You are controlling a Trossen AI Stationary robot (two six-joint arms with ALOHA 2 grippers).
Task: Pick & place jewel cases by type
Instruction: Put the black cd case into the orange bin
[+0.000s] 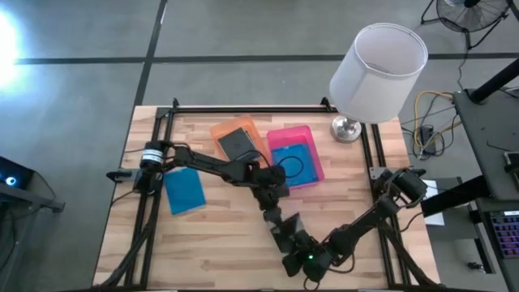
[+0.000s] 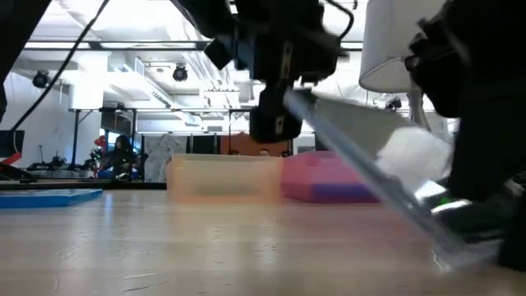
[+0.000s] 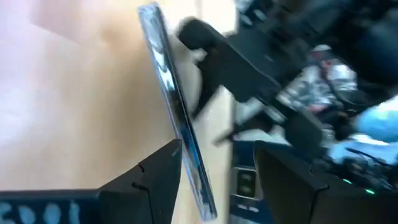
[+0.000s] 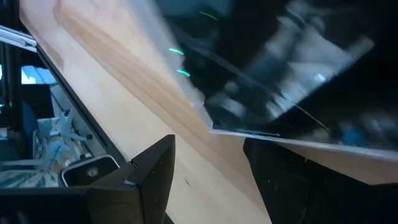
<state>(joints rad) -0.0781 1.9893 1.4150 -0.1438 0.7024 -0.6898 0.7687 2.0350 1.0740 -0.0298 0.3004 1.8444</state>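
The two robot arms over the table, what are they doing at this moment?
They are sorting jewel cases. Both arms meet over the table's front middle, each claw part open at an end of one clear jewel case, tilted off the wood: left claw at its upper end, right claw at its lower. A dark case lies in the orange tray, a blue case in the pink tray, another blue case on the table.

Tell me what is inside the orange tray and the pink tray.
The orange tray holds a dark grey case; the pink tray holds a blue case. The left arm covers part of each; anything underneath is hidden.
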